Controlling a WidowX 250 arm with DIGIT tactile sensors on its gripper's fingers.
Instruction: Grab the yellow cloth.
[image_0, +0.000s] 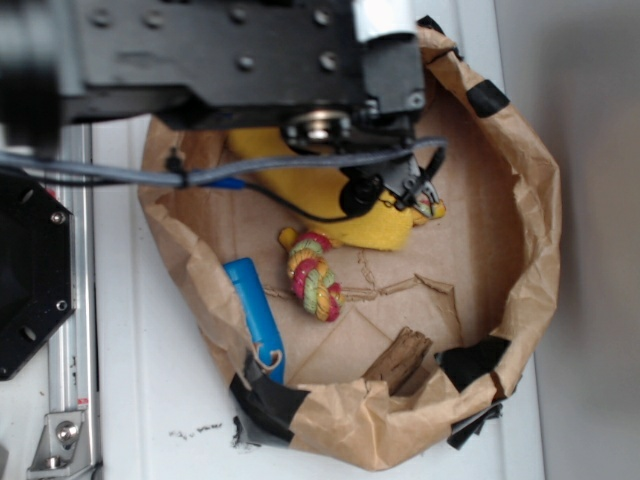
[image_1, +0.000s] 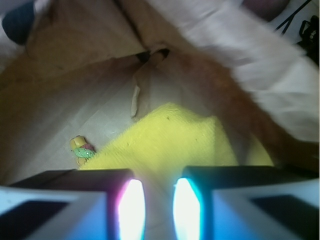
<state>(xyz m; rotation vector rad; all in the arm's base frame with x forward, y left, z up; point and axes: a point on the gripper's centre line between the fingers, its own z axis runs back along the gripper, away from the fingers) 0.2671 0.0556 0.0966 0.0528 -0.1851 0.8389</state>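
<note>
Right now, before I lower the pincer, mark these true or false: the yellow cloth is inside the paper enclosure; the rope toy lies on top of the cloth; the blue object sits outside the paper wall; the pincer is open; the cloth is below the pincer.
1. The yellow cloth is inside the brown paper enclosure. True.
2. The rope toy lies on top of the cloth. False: it lies beside the cloth, on the paper floor.
3. The blue object sits outside the paper wall. False: it is inside, against the wall.
4. The pincer is open. True: a gap shows between its fingers.
5. The cloth is below the pincer. True.
</note>
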